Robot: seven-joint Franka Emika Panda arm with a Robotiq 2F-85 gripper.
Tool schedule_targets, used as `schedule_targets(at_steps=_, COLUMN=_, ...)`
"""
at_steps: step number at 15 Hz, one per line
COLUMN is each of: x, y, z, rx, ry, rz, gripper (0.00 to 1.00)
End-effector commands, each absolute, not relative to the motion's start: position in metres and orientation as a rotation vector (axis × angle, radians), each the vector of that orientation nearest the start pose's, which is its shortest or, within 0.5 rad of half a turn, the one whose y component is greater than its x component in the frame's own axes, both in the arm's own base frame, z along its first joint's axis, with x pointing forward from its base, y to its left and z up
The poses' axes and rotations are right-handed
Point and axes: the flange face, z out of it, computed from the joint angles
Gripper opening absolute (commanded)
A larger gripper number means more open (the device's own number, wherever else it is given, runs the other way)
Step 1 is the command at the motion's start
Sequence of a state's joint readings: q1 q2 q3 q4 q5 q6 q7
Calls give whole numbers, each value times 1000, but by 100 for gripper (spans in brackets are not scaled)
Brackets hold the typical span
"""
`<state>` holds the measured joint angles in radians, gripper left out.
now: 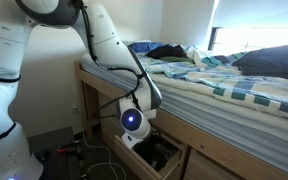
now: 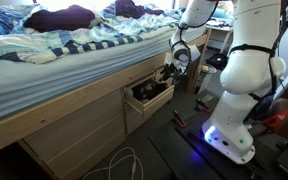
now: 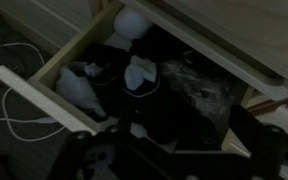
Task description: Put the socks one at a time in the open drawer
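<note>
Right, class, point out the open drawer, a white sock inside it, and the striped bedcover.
open drawer [image 3: 42, 100], wrist view, its pale front rim.
white sock [image 3: 139, 73], wrist view, middle of the sock.
striped bedcover [image 1: 224, 85], an exterior view, its top surface.

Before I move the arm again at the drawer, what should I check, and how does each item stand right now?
1. Drawer open: ok; the drawer stands pulled out under the bed.
2. Gripper over the opening: ok; the gripper hangs above it in an exterior view.
3. Jaws open or shut: cannot tell; the wrist view is too dark.
4. Sock in grasp: cannot tell.
5. Socks inside: ok; three pale pieces, likely socks, lie in the drawer.
6. White cable: ok; it lies on the floor outside the drawer front.
</note>
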<state>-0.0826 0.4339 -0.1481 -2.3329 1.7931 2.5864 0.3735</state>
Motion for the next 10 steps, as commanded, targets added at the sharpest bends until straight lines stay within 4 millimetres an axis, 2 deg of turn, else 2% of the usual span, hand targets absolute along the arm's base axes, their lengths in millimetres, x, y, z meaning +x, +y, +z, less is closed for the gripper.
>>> schedule_targets(at_steps=1, x=429, y=-116, z=166, rx=-1167, ry=2209, rz=219, gripper=100)
schedule_targets(at_steps=8, x=427, y=-89, z=193, rx=-1364, ry=2195, rz=340, gripper=100)
schedule_targets(at_steps=10, x=428, y=-79, z=196, rx=-1404, ry=2209, rz=394, gripper=90)
